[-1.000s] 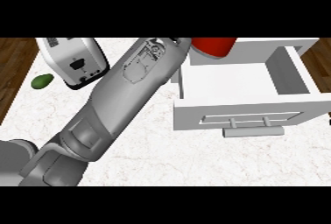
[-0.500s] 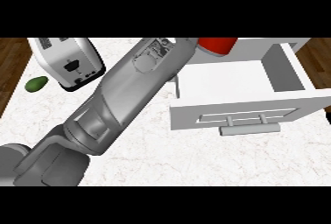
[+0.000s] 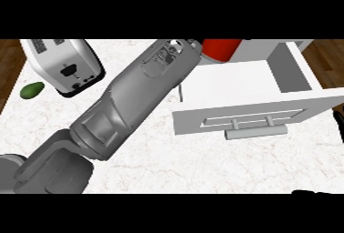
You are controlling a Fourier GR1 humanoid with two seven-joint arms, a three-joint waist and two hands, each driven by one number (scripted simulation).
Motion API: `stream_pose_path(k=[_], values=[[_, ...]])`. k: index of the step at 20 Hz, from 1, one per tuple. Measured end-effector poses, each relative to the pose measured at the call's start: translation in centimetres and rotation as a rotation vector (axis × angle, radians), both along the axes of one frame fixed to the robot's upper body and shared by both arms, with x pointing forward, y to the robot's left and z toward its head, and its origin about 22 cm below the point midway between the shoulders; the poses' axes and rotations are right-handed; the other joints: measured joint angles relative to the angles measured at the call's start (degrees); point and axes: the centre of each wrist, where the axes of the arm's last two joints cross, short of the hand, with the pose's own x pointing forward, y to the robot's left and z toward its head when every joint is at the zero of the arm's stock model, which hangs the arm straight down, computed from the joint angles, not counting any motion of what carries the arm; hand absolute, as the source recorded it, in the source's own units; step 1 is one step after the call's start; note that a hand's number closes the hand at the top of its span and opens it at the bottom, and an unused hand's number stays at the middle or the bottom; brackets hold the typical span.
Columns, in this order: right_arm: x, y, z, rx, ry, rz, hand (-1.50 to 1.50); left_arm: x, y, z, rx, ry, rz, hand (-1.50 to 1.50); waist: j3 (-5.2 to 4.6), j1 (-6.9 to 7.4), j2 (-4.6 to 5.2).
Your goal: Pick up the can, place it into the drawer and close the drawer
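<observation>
The red can point(image 3: 220, 49) shows at the top edge, cut off by it, over the far left corner of the open white drawer point(image 3: 295, 75). My left forearm point(image 3: 138, 98) runs diagonally from the lower left up to the can, and its wrist end touches the can's left side. The left hand itself lies beyond the top edge and does not show, so I cannot see whether it holds the can. The drawer's front panel with its bar handle point(image 3: 255, 133) faces me. Only a dark sliver of my right hand point(image 3: 316, 193) shows at the lower right edge.
A silver toaster point(image 3: 64, 66) stands at the back left of the marble counter point(image 3: 201, 164). A green fruit point(image 3: 32, 90) lies to the left of it near the counter's edge. Wooden floor shows past the left and right edges.
The can and the wrist end sit slightly lower and further left in the picture than half a second ago. The drawer stays open.
</observation>
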Motion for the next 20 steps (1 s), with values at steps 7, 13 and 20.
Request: stream_pose_path(k=[7, 13, 20], values=[[0.7, 0.3, 0.6, -0.006, -0.011, 0.0, -1.5, 0.2, 0.4, -1.9, 0.052, -0.014, 0.018, 1.5, 0.0, -0.26, 0.19], [1.2, 0.4, 0.7, -0.009, -0.017, 0.011, -1.5, 0.4, 1.0, -3.4, 0.09, -0.023, 0.051, -1.5, 0.02, -1.17, 0.44], [1.2, 0.5, 0.9, -0.016, -0.022, 0.023, -1.5, 0.6, 1.3, -4.0, 0.085, -0.031, 0.111, -1.5, 0.02, -2.12, 0.67]])
